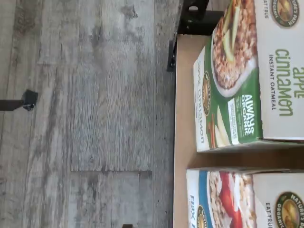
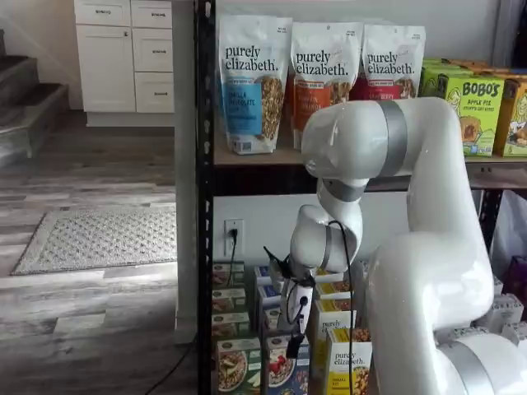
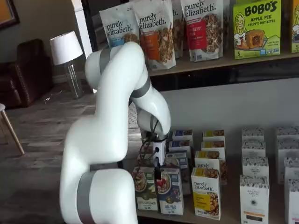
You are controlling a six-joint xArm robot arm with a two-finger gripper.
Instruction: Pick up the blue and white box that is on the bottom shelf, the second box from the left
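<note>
Down on the bottom shelf (image 3: 233, 215) we find the blue and white box (image 3: 170, 190), upright in the front row and facing outward, its bowl of cereal with red berries showing in both shelf views. To one side a green-fronted box (image 3: 145, 187) stands just beside it; to the other, a yellow-and-white "purely elizabeth" box (image 3: 206, 192) stands near it. More boxes line up in rows behind these three. In the wrist view we see the green box lying close to the blue and white one on the tan shelf board, with grey wood-plank floor (image 1: 95, 114) beyond the shelf's edge.

Our gripper (image 3: 158, 176) hangs straight down right in front of the blue and white box's upper part, its white body above and black fingers below. The jaws appear side-on, so we see no gap, yet they stand fully apart and clasp nothing. Up on the tan board above, granola bags (image 2: 317, 70) stand in a row.
</note>
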